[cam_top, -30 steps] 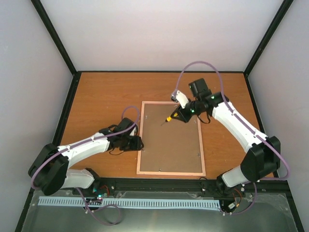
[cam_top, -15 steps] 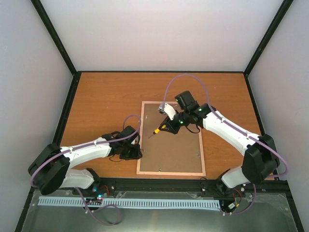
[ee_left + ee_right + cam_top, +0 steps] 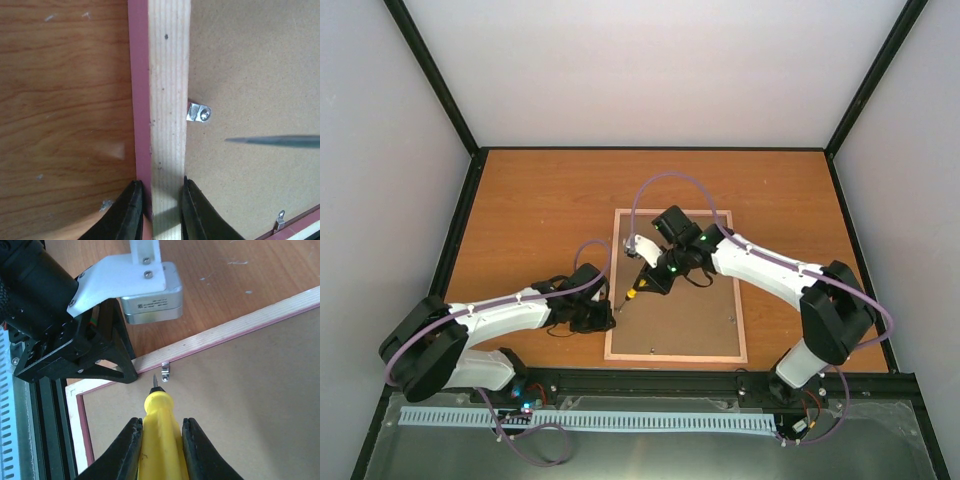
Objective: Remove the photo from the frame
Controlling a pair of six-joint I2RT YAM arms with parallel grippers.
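Frame (image 3: 675, 357) lies face down, brown board (image 3: 685, 320) inside.

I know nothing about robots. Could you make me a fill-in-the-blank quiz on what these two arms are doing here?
The frame lies face ___ on the table, backing board up.
The left gripper is ___ on the frame's wooden edge.
The right gripper holds a screwdriver with a ___ handle.
Missing words: down; shut; yellow.
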